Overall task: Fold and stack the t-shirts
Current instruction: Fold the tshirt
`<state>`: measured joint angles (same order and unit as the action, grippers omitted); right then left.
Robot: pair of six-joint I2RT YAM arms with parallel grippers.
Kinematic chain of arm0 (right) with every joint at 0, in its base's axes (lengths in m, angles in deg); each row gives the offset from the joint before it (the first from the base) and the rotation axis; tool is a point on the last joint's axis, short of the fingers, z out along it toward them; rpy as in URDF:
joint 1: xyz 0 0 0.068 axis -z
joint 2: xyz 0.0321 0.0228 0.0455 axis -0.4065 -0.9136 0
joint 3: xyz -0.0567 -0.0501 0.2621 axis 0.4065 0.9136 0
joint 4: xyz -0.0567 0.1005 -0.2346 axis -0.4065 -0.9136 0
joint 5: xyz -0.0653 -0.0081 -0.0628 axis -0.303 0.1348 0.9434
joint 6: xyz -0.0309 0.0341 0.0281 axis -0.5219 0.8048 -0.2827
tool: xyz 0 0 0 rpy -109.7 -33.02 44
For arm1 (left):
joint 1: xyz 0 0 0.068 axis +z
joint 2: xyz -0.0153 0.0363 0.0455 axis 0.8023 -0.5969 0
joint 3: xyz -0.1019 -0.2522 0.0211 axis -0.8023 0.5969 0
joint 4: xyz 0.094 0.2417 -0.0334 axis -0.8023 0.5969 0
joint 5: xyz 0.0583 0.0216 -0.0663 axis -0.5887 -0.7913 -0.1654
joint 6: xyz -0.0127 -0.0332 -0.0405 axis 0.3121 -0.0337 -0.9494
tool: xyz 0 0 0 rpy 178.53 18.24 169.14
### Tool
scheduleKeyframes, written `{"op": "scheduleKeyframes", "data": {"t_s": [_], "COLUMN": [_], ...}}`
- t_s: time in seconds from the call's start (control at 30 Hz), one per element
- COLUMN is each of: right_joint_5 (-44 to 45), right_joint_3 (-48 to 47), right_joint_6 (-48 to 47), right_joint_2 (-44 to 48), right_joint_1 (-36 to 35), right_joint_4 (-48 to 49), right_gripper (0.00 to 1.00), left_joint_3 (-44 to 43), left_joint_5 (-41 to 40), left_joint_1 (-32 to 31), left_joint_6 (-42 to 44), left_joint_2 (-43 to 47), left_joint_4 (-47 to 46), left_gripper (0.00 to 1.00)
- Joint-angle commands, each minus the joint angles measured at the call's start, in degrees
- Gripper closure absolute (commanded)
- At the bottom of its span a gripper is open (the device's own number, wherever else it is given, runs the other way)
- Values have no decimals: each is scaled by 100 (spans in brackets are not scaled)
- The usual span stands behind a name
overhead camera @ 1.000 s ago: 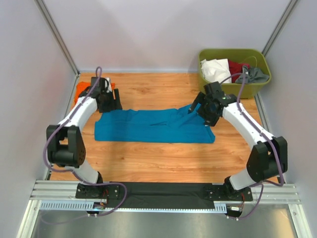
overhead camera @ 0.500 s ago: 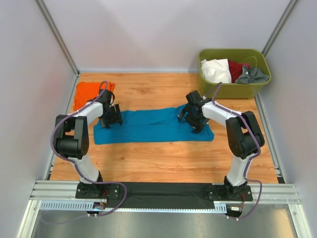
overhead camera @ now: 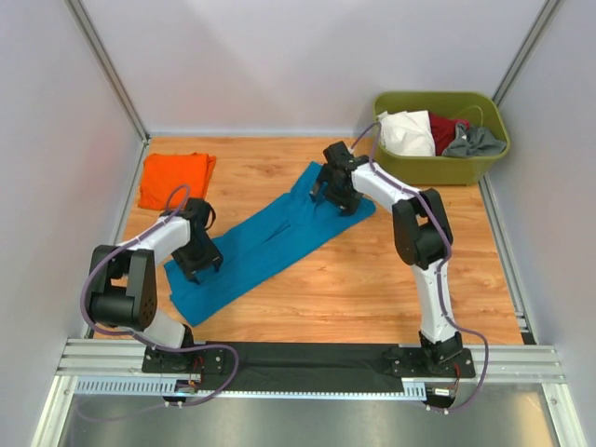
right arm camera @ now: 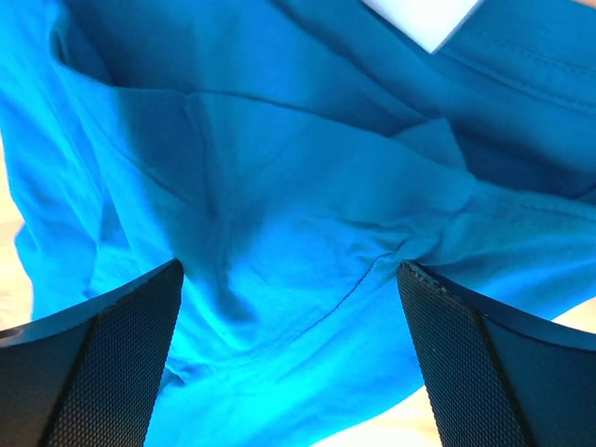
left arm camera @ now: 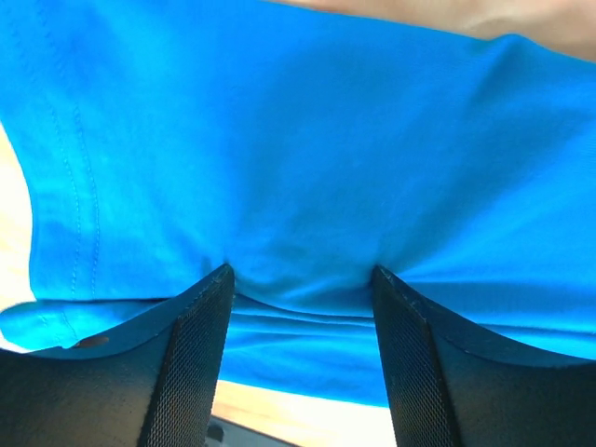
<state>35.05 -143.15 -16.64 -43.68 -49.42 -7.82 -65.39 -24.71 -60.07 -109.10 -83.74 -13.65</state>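
Observation:
The teal-blue t-shirt (overhead camera: pixel 265 244) lies as a long folded strip running diagonally from near left to far right on the wooden table. My left gripper (overhead camera: pixel 199 263) is open and presses down on its near-left end; the cloth (left arm camera: pixel 307 168) fills the left wrist view between my spread fingers (left arm camera: pixel 200 354). My right gripper (overhead camera: pixel 333 194) is open and presses on the far-right end; creased blue cloth (right arm camera: pixel 279 214) lies between its spread fingers (right arm camera: pixel 121 354). The orange t-shirt (overhead camera: pixel 174 179) lies folded at the far left.
An olive-green tub (overhead camera: pixel 484 168) with white, red and grey cloths stands at the far right corner. White walls enclose the table (overhead camera: pixel 372 289) on three sides. A black mat (overhead camera: pixel 307 358) and rail run along the near edge.
The blue shirt has turned from lying straight across to a diagonal. My left gripper has moved nearer with its end, my right gripper farther and leftwards with its end.

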Motion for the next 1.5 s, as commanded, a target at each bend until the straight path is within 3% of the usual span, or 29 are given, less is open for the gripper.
{"op": "scheduleKeyframes", "data": {"t_s": [0.0, 0.17, 0.4, 0.63, 0.8, 0.93, 1.1, 1.3, 1.47], "right_joint_5": [80, -192, 54, 141, 115, 115, -166, -88, -69], "right_joint_3": [-707, -2173, -4055, -4479, -4752, -4630, -4340, -2850, -2730], "right_joint_6": [-583, -943, -1708, -2051, -2095, -2280, -2429, -2491, -2289], "right_joint_2": [-867, -1832, -2897, -3065, -2794, -2004, -905, -16, -489], "right_joint_1": [-85, -102, 2, 100, 73, 73, 65, -155, -269], "right_joint_4": [-203, -318, -459, -178, -90, -90, -221, -187, -309], "right_gripper": [0, 0, 0, 0, 0, 0, 0, 0, 0], "left_joint_3": [421, 273, -518, -1037, -1441, -1924, -3006, -2374, -1970], "left_joint_5": [-22, 207, 558, 1507, 1982, 1625, 911, 1306, 1482], "left_joint_1": [-268, -1144, -2385, -3387, -3652, -3661, -3600, -3160, -3283], "left_joint_6": [-577, -744, -130, 451, 557, 486, 1082, 1803, 1919], "left_joint_2": [9, 18, -474, -878, -730, -19, 10, 62, -245], "left_joint_4": [605, 500, 728, 1000, 1343, 1834, 1959, 660, -44], "left_gripper": [32, 35, 36, 36, 36, 33, 31, 32, 32]}}
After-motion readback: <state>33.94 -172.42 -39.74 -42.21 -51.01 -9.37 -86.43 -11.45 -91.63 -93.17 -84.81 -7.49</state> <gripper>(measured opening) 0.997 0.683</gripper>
